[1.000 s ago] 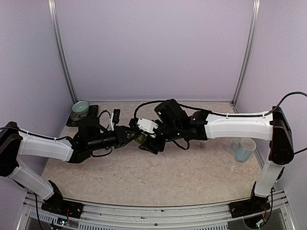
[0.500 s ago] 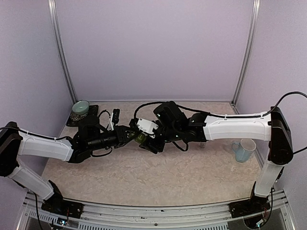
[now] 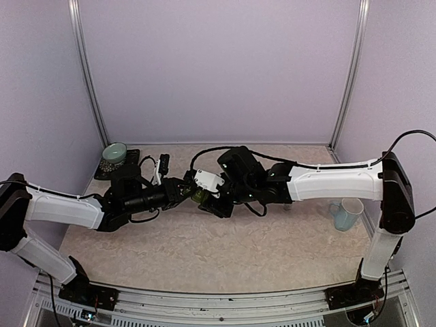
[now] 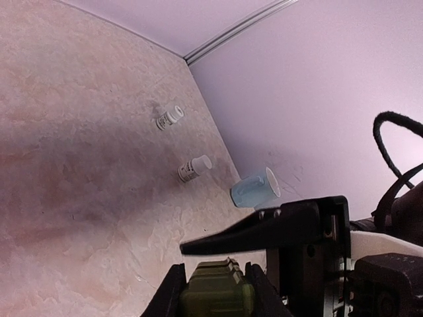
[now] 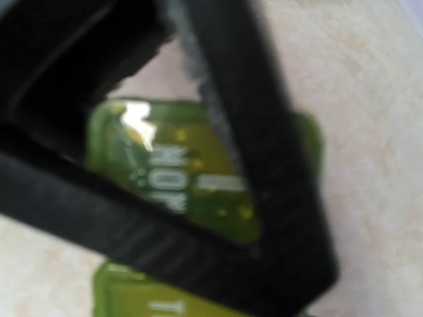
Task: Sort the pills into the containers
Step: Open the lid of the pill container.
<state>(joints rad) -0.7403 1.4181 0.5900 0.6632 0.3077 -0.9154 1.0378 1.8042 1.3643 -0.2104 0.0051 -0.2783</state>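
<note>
1. Left gripper [image 4: 215, 274] pinches one end of the dark green plastic strip of three lidded containers [image 4: 215, 296], mid-table, well apart from the walls.
2. Right gripper [image 3: 204, 197] sits at the strip's lids; view blurred, cannot tell whether it is spread or clamped.
3. Open marbled tabletop [image 3: 225, 252] toward the near edge.
4. Pale blue mug [image 3: 347, 212] by the right wall.
</note>
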